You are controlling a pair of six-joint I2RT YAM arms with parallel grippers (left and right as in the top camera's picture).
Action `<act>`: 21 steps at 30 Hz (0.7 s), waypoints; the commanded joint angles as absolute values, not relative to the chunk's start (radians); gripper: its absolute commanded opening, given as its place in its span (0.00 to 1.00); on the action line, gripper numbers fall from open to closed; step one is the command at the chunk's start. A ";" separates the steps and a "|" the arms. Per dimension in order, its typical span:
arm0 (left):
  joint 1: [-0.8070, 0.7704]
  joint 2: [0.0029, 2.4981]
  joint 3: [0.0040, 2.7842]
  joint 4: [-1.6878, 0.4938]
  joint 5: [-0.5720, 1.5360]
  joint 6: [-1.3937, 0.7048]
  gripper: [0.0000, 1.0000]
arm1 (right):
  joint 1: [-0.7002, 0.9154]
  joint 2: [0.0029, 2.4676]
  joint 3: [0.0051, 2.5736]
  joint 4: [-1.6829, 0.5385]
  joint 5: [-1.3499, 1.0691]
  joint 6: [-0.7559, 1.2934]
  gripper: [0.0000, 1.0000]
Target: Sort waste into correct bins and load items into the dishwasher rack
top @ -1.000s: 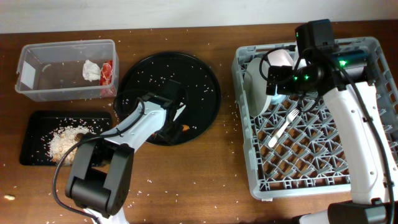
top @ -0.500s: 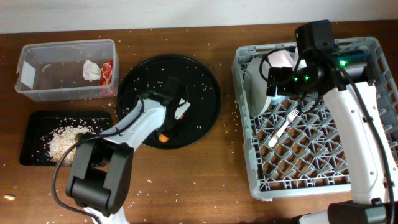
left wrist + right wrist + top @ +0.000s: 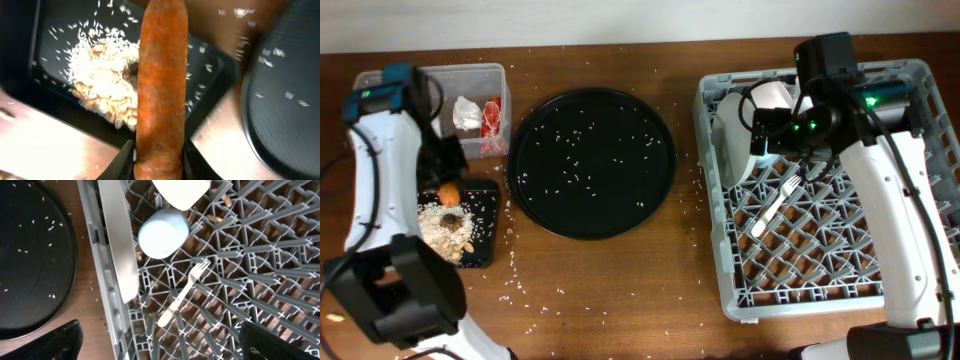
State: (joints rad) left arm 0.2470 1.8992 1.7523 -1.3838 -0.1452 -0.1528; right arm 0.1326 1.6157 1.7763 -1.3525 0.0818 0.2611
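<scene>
My left gripper (image 3: 159, 165) is shut on the orange carrot (image 3: 161, 90), which sticks out between the fingers above the shallow black tray (image 3: 55, 35). Beige oat-like scraps (image 3: 107, 105) and a small brown chunk (image 3: 131, 75) lie in that tray among rice. From overhead, the carrot (image 3: 449, 192) hangs over the tray's (image 3: 488, 215) top edge. The clear tub (image 3: 470, 72) holds the white napkin (image 3: 466, 112) and red wrapper (image 3: 492, 117). In the grey rack (image 3: 820, 250) are the plate (image 3: 120, 240), white bowl (image 3: 182, 190), blue cup (image 3: 163, 232) and fork (image 3: 182, 295). My right gripper (image 3: 165, 347) hovers open over the rack.
The large round black tray (image 3: 592, 162) sits between the bins and the rack, dotted with rice grains. More grains are strewn over the wooden table (image 3: 620, 290). The left arm reaches across the clear tub's left end.
The left gripper shut on the carrot on the round tray and carried it left, over the shallow black tray. The right arm has not moved.
</scene>
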 commanded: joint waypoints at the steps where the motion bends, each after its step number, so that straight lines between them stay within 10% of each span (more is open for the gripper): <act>1: 0.325 1.889 1.516 -1.254 -0.084 -0.196 0.05 | 0.130 1.611 1.777 -1.350 0.106 0.259 0.99; 10: 0.336 1.883 1.314 -1.013 -0.019 -0.197 0.77 | 0.130 1.611 1.777 -1.351 0.105 0.259 0.99; 15: 0.332 1.808 1.662 -1.290 -0.009 -0.187 0.79 | 0.130 1.609 1.782 -1.351 0.105 0.258 0.94; 21: 0.329 1.738 1.724 -1.119 0.161 -0.257 0.99 | 0.130 1.485 1.984 -1.491 0.106 0.161 0.98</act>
